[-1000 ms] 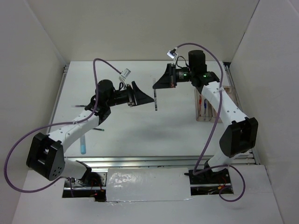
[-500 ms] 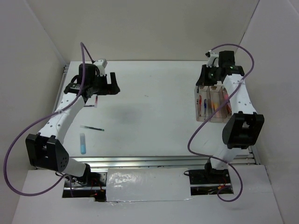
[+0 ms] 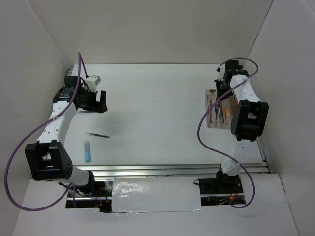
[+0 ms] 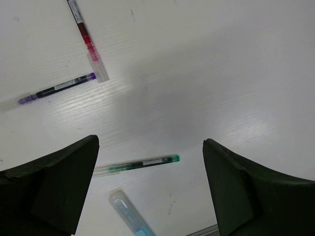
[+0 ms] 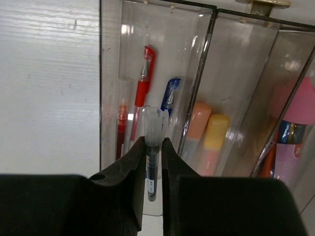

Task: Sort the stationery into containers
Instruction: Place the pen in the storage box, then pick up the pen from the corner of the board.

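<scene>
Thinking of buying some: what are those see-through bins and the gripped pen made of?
The bins look like clear, glossy hard plastic: contents show through and walls catch glare. The pen seems plastic too, a translucent cap over a dark barrel.

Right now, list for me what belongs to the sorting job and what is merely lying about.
Job: containers; clear-capped pen in the right hand; green pen, light-blue marker, purple pen and red pen loose on the table; orange marker and yellow marker already binned.
Not the job: purple cable; metal rail; crinkled sheet at the near edge.
</scene>
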Controlling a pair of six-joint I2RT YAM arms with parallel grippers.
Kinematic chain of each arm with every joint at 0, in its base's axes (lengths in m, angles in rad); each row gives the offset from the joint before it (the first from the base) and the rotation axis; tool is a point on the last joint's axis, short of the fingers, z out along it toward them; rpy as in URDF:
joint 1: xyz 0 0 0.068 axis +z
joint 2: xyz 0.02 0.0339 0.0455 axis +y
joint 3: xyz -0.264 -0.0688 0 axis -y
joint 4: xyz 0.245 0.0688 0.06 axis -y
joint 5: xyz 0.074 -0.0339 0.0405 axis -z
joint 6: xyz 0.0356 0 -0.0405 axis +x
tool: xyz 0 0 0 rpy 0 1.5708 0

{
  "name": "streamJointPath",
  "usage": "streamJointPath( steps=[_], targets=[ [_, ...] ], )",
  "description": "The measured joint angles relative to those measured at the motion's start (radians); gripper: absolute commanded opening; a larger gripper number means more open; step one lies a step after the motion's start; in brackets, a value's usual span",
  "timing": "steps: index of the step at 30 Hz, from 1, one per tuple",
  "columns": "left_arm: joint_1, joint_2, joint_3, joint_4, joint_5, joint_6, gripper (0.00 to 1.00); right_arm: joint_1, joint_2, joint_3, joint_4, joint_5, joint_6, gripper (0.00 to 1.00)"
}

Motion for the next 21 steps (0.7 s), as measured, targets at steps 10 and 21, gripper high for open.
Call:
streamJointPath(
  steps=[10, 21],
  targets=[
    [0.135, 0.013, -0.018, -0.187, 0.192, 0.576, 0.64, 0.003, 0.032, 0.000, 0.003, 0.048, -0.010, 0.62],
    [0.161, 0.186, -0.024, -0.347, 0.174, 1.093, 0.45, 0.016, -0.008, 0.000, -0.038, -0.027, -0.005, 0.63]
  ],
)
